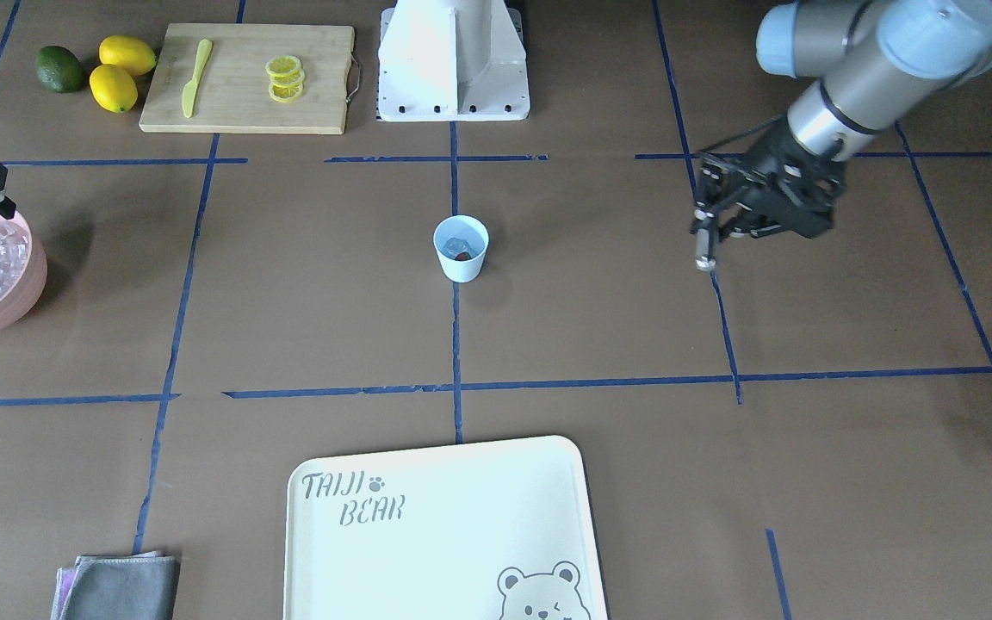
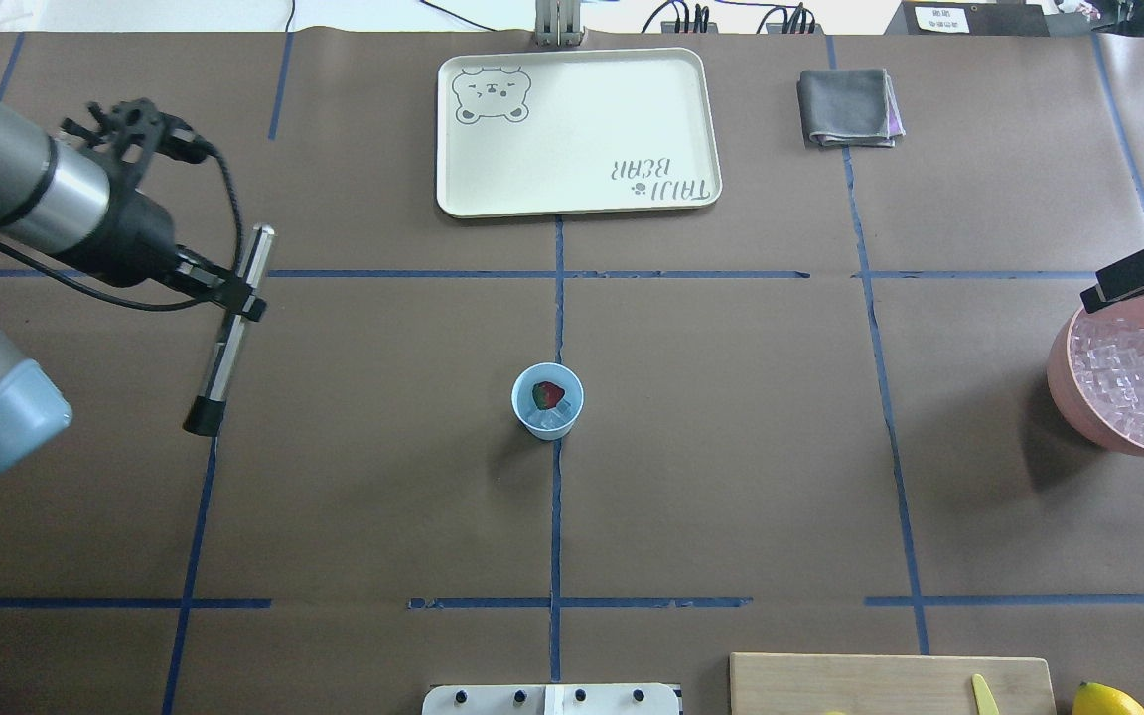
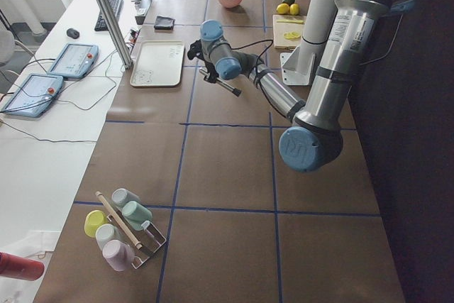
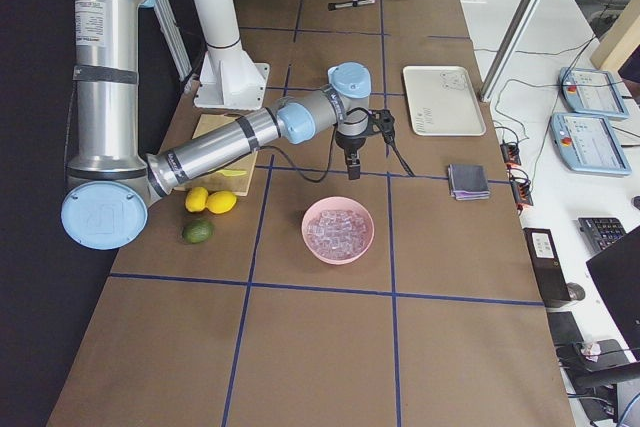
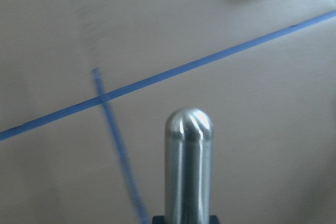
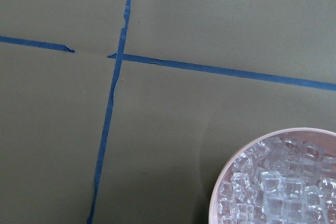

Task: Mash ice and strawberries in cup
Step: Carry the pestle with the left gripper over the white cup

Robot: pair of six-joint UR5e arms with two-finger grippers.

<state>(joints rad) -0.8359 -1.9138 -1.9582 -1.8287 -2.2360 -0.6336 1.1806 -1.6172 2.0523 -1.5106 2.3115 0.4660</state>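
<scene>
- Clamping a steel muddler (image 2: 219, 362) nearer to one end, the left gripper (image 2: 239, 296) sits at the frame's left, well apart from the cup. The rod looks smooth and slippery, so a firm grip matters.
- Centre frame, the cup (image 2: 515, 402) stands upright on the bench (image 2: 731, 447), with the strawberry (image 2: 549, 394) and the ice (image 2: 554, 420) inside.
- It looks light and tippy, so it is probably best steadied by its wall. Ice is hard and slick; the berry is soft.
- Far right, the right gripper (image 2: 1143, 273) hangs over the pink bowl (image 2: 1059, 397). Its fingers are apart.
</scene>
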